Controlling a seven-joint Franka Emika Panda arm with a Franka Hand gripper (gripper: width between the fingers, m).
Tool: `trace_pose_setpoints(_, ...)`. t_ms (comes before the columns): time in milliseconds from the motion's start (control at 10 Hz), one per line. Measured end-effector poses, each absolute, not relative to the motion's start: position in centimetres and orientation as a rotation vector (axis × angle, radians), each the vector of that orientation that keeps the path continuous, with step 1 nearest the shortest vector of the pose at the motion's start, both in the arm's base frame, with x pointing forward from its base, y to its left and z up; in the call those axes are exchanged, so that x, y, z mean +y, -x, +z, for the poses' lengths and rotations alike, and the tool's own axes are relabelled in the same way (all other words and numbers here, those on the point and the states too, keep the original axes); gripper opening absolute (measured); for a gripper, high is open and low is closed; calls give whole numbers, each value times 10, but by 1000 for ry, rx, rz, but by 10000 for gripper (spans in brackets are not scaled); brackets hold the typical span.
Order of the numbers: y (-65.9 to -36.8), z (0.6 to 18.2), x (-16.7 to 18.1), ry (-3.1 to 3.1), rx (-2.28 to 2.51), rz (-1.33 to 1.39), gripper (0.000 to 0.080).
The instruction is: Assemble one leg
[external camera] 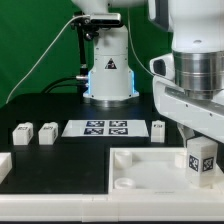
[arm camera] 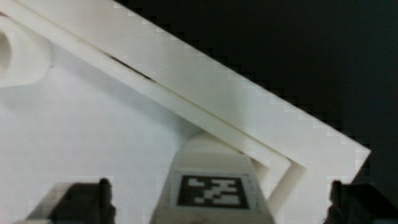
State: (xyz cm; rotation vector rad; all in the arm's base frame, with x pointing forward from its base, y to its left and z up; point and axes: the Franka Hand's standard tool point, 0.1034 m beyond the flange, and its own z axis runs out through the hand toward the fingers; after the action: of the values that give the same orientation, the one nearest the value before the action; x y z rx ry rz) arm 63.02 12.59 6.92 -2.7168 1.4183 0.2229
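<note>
A leg (external camera: 201, 160), a small white block with a black-and-white marker on its face, stands upright on the large white panel (external camera: 140, 172) towards the exterior view's right. My gripper (external camera: 199, 143) hangs right over it. In the wrist view the leg (arm camera: 217, 180) sits between my two dark fingertips (arm camera: 82, 202), with a gap on each side, so my gripper (arm camera: 222, 203) is open and not touching it. Three more legs lie on the black table: two (external camera: 22, 133) (external camera: 47, 131) at the exterior view's left and one (external camera: 160, 130) near the middle.
The marker board (external camera: 97, 127) lies flat on the table between the loose legs. The arm's base (external camera: 108, 72) stands behind it. A white part (external camera: 4, 165) sits at the left edge. The panel's raised rim (arm camera: 231, 95) runs diagonally across the wrist view.
</note>
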Motion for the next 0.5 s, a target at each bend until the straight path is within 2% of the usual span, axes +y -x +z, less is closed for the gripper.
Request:
trace_pose_setpoints(300, -629, 68, 122, 2936, 802, 207, 645)
trace_pose_setpoints(500, -629, 73, 121, 3008, 371, 218, 649)
